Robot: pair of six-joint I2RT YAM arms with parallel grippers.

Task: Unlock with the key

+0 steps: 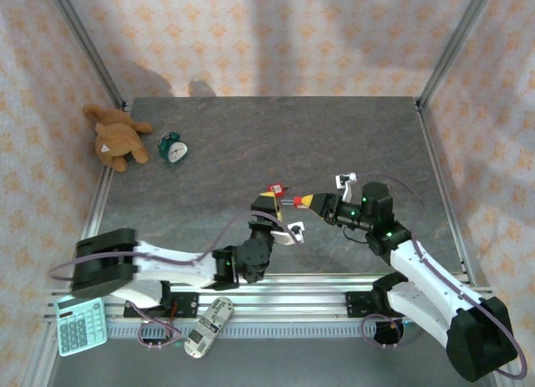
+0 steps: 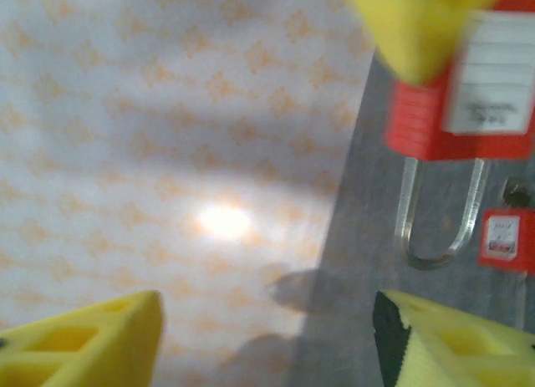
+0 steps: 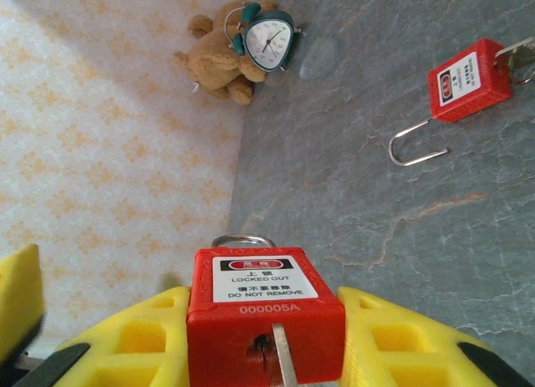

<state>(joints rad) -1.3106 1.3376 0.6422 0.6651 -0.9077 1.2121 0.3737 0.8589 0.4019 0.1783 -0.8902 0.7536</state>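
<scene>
The right tool [image 1: 303, 202] pinches the red padlock [image 3: 266, 308] by its sides above the bench [image 3: 376, 203], near the middle front. The shackle [image 3: 242, 239] points away and looks closed. A metal key blade [image 3: 281, 364] stands in the keyway at the near end of the lock. The left tool [image 2: 267, 328] is spread just beside the lock, with nothing between its fingers.

The key is the weak point. Nothing grips it, so I judge it can slip out of the keyway and drop to the bench if the right tool tilts or jolts. If the left tool closes on it askew, it may knock the blade sideways or push it out rather than catch it.

Turning brings a second hazard. The lock is held only by friction on its smooth flanks, so the twist may rotate the whole body in the pinch, or lever it free.

A second padlock [image 3: 468, 82] lies on the bench close by, its shackle looking open, and a low swing of either arm could strike it
</scene>
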